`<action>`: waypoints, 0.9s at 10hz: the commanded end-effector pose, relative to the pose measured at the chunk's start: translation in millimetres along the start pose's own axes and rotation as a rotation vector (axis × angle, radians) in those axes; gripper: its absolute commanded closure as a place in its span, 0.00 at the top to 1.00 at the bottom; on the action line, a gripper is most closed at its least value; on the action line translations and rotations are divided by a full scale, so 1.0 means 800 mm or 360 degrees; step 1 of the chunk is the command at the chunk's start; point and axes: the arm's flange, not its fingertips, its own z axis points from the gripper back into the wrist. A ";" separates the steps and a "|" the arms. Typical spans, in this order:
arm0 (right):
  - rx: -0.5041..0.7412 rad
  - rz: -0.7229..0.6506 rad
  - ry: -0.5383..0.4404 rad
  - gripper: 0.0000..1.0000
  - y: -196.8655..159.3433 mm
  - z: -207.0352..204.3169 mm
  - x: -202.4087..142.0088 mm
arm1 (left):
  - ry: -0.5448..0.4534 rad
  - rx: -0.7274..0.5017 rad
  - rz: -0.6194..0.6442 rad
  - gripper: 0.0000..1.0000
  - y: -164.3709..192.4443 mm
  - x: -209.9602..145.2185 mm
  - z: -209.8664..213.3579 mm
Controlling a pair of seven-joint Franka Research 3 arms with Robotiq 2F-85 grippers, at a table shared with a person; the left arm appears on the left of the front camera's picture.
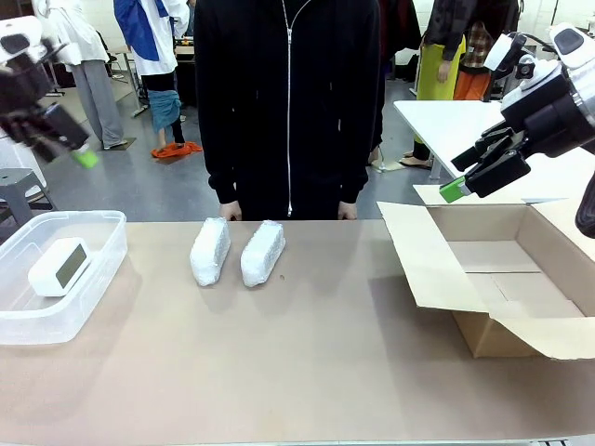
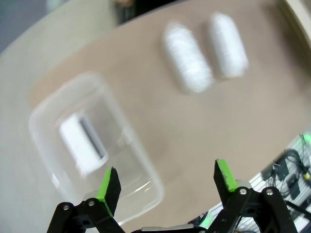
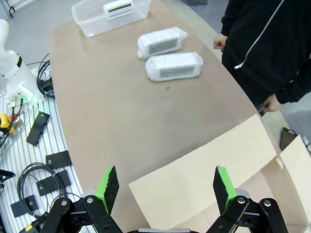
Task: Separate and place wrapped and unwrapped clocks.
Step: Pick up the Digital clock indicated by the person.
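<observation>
Your two wrapped clocks lie side by side on the bench [image 1: 325,353], near its far edge and right in front of the person [image 1: 288,102]. The left bundle [image 1: 210,251] and the right bundle [image 1: 263,253] run lengthwise from the near side to the far side, close together with a narrow gap between them. Both are in white bubble wrap. From the right wrist view you can make out a dark patch through the wrap of each.

The bare clock [image 1: 59,267] is well to the left of them, inside a clear plastic tub [image 1: 110,255] at the left end of the bench. It is white with rounded corners, and its dark screen is turned towards the middle of the bench.

At the right end you have an open cardboard box [image 1: 521,279]. Its flaps are spread out, and one flap sticks out above the bench towards the bundles.

Your left claw [image 2: 165,177] hangs high over the left end with its jaws spread wide and nothing between the green pads. Its own camera is blurred, but it shows the tub and the bare clock below and the two bundles further off.

Your right claw [image 3: 165,182] is up above the near flap of the box, also wide and holding nothing, well apart from the bundles.

The person stands at the far side in a black zipped jacket, with both hands down at the bench edge, just behind the bundles and not touching them.
</observation>
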 end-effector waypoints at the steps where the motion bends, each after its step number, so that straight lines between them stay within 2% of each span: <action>1: 0.0035 0.0010 -0.0031 1.00 0.000 -0.002 -0.002 | -0.0070 -0.0323 -0.0341 1.00 -0.027 -0.009 0.012; 3: 0.0035 0.0010 -0.0031 1.00 0.000 -0.002 -0.002 | -0.0231 -0.0569 -0.0574 1.00 -0.064 -0.026 0.028; 4: 0.0035 0.0010 -0.0031 1.00 0.000 -0.002 -0.002 | -0.0253 -0.0661 -0.0680 1.00 -0.069 -0.030 0.028; 7: 0.0035 0.0010 -0.0031 1.00 0.000 -0.002 -0.002 | -0.0379 -0.0630 -0.0932 1.00 -0.086 -0.051 0.005; 9: 0.0035 0.0010 -0.0031 1.00 0.000 -0.002 -0.002 | -0.0453 -0.0530 -0.1047 1.00 -0.095 -0.065 -0.003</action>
